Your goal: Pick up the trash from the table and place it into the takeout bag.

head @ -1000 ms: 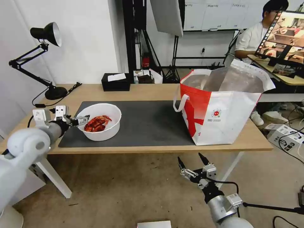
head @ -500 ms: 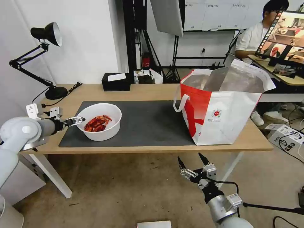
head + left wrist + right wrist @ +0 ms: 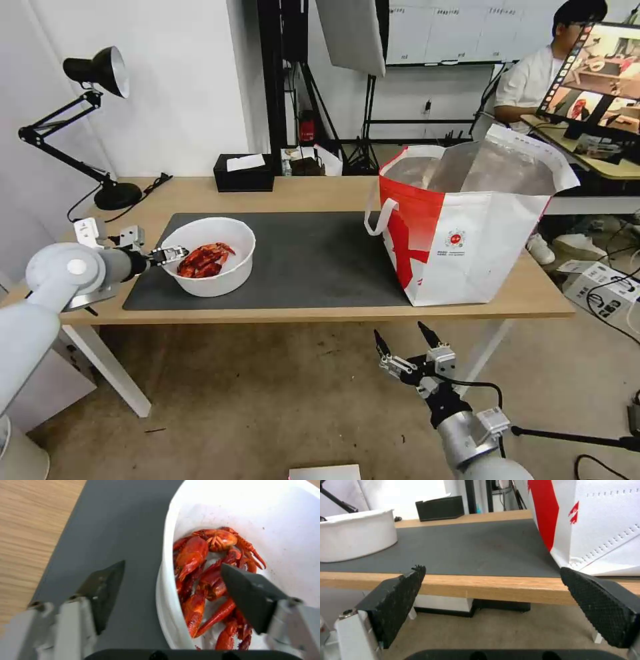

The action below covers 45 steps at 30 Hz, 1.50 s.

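Left pincer [image 3: 175,253] open astride the bowl [image 3: 212,256] rim; right pincer [image 3: 403,345] open in front of the bench [image 3: 320,193].

The left pincer reaches in from nine o'clock of the bowl, jaws spread, one finger [image 3: 103,593] outside over the mat [image 3: 313,257] and the other [image 3: 248,597] inside above the shells [image 3: 204,259]. The bowl [image 3: 240,510] stands upright on the mat's left end; the shells [image 3: 206,580] are heaped against its near-left wall, their long bodies running roughly toward the pincer. At three o'clock of the bowl, well apart, the bag [image 3: 467,227] stands upright, mouth open upward, logo toward the robot. The right pincer [image 3: 493,597] hangs at six o'clock of the bag, in front of the bench edge, fingers wide and pointing forward, gripping nothing.
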{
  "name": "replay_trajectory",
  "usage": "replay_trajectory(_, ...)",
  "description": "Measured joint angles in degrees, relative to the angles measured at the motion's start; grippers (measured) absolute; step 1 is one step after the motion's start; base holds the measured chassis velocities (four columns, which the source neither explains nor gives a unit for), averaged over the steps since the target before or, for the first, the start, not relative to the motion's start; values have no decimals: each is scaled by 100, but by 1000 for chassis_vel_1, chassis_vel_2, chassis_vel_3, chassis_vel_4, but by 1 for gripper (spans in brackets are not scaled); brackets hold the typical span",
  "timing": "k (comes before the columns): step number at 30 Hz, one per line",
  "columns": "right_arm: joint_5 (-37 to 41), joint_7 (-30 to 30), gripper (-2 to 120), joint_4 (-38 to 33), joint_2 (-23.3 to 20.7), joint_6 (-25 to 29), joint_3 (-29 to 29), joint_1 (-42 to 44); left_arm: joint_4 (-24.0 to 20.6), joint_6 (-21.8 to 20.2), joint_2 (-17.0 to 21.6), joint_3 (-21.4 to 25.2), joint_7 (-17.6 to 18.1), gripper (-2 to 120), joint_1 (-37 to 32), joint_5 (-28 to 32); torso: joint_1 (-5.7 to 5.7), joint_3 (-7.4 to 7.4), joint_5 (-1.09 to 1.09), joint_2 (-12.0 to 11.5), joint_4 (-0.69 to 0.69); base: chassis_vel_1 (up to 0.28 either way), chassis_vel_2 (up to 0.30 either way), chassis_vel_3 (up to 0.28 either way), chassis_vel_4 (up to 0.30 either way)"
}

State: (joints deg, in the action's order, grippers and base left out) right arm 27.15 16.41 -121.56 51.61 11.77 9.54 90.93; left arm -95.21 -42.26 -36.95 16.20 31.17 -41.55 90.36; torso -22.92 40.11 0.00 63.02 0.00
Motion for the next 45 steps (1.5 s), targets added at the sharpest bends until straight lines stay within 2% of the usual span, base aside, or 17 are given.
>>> replay_trajectory(1, 0, 0, 100, 0, 0, 0, 0, 0, 0, 0, 0, 0, 0, 71, 0, 0, 0, 0, 0, 0, 0, 0, 0, 0, 0)
replay_trajectory(4, 0, 0, 100, 0, 0, 0, 0, 0, 0, 3, 0, -37, 6, 56, 12, -11, 0, 0, 0, 0, 0, 0, 0, 0, 0)
replay_trajectory(8, 0, 0, 100, 0, 0, 0, 0, 0, -1, 4, 3, -46, 9, 48, 11, -14, 0, 0, 0, 0, 0, 0, 0, 0, 0)
replay_trajectory(10, 0, 0, 100, 0, 0, 0, 0, 0, -15, 5, 18, -46, 9, 37, 0, -17, 0, 0, 0, 0, 1, 0, 0, 0, 0)
replay_trajectory(11, 0, 0, 100, 0, 0, 0, 0, 0, -15, 5, 18, -46, 9, 37, 0, -17, 0, 0, 0, 0, 1, 0, 0, 0, 0)
replay_trajectory(12, 0, 0, 100, 0, 0, 0, 0, 0, -25, 6, 23, -47, 8, 29, -15, -19, 0, 0, 0, 0, 1, 0, 0, 0, 0)
replay_trajectory(14, 0, 0, 100, 0, 0, 0, 0, 0, -50, 8, 23, -42, 7, 21, -36, -22, 0, 0, 0, 0, 1, 0, 0, 0, 0)
replay_trajectory(15, 0, 0, 100, 0, 0, 0, 0, 0, -50, 8, 23, -42, 7, 21, -36, -22, 0, 0, 0, 0, 1, 0, 0, 0, 0)
replay_trajectory(18, 0, 0, 100, 0, 1, 0, 0, 0, -70, 13, 11, -43, 2, 5, -61, -30, 0, 0, 0, 1, 0, 0, 0, 0, 0)
replay_trajectory(20, 0, 0, 100, 1, 0, 0, 0, 0, -75, 30, 9, -51, -16, 1, -70, -32, 0, 0, 0, 0, 1, 0, 0, 0, 0)
replay_trajectory(33, 0, 0, 100, 0, 0, 0, 0, 0, -364, 315, -15, -76, -52, 0, -31, 6, 0, 0, -1, 0, 1, 0, 0, 0, 0)
replay_trajectory(41, 0, 0, 100, 1, 0, 0, 0, 0, -683, 490, 84, -491, -53, 0, 580, 94, 0, 0, 0, 0, 0, 0, 0, 0, 0)
replay_trajectory(45, 0, 0, 100, 1, 0, 0, 0, 0, -846, 653, 77, -769, -301, 0, 1003, 93, 0, 0, 0, 0, 1, 0, 0, 0, 0)
